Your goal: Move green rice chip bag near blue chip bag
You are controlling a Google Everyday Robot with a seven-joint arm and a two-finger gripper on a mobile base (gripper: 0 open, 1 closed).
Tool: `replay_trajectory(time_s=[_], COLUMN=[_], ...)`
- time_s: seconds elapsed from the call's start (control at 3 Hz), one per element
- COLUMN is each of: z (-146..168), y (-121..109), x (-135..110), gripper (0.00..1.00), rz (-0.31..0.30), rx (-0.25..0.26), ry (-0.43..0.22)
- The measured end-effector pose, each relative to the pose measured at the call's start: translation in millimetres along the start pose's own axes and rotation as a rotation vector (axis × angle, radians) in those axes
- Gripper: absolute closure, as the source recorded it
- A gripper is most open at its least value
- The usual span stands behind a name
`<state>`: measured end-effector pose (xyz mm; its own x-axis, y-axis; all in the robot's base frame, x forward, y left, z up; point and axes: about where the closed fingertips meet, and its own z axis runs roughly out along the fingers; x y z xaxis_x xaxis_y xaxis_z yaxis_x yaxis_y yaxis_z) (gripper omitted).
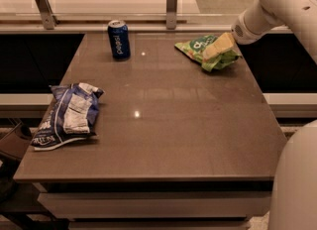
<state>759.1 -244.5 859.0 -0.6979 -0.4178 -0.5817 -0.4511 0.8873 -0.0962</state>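
Green rice chip bag (196,46) at table (163,130) far-right edge, gripper (213,54) jaws open over it; blue chip bag (67,116) well apart, front-left. Whole carry left.

Gripper (218,48) on glossy green bag (193,46)

One green bag (194,46) beneath one pincer (218,48), one blue bag (69,115), one soda can (119,39), one table (173,135).
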Motion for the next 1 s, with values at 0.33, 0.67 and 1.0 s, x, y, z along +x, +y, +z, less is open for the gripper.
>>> replay_trajectory(time_s=[0.33, 0.67, 1.0], z=[12.3, 21.3, 23.8], y=[7.6, 22.4, 22.7], x=[7.6, 9.4, 10.1], gripper=[0.0, 0.18, 0.41], rz=[0.006, -0.026, -0.024], rx=[-0.044, -0.079, -0.08], ry=[0.017, 0.027, 0.03])
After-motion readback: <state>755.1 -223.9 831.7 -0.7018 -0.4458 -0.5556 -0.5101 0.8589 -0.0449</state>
